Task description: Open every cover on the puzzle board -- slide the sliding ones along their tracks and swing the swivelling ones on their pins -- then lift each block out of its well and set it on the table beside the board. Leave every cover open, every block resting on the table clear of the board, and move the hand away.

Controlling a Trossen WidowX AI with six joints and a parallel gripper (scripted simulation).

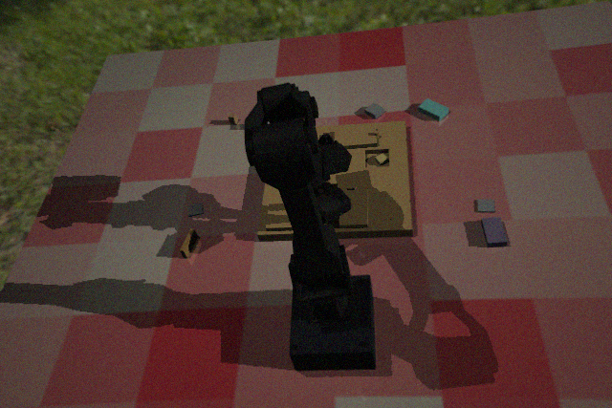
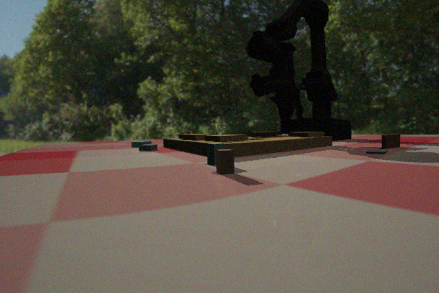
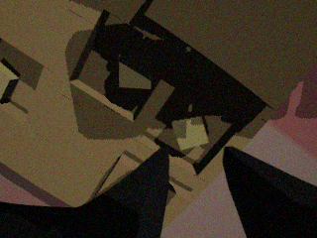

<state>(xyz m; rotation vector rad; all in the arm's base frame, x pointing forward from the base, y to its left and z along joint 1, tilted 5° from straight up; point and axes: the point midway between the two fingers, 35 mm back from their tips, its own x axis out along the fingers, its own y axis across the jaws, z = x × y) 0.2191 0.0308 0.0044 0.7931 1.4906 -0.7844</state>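
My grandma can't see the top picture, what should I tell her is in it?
A black robot arm leans over a wooden puzzle board on a red-and-white checked table. A teal block and a purple block lie beside the board.
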